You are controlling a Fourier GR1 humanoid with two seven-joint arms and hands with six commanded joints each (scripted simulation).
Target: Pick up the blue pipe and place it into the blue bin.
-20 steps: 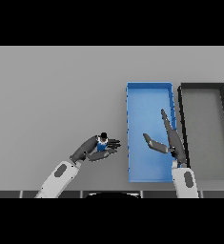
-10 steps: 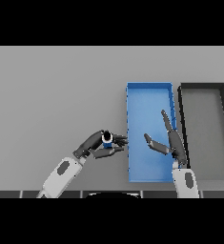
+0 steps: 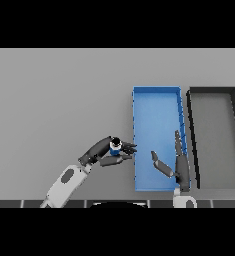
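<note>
Blue pipe point(image 3: 115, 146) in your left hand point(image 3: 105, 153), just left of the blue bin point(image 3: 156, 102).

You have the left hand's fingers and thumb curled round the small pipe, which shows a dark top end and stands close to the bin's left wall without being over it. Your right hand point(image 3: 178, 167) is over the near right part of the blue bin, fingers straight and thumb spread out to the left, holding nothing. You can see a dark bin point(image 3: 213, 92) just beside the blue one on its right, both resting on the grey table point(image 3: 59, 100).
</note>
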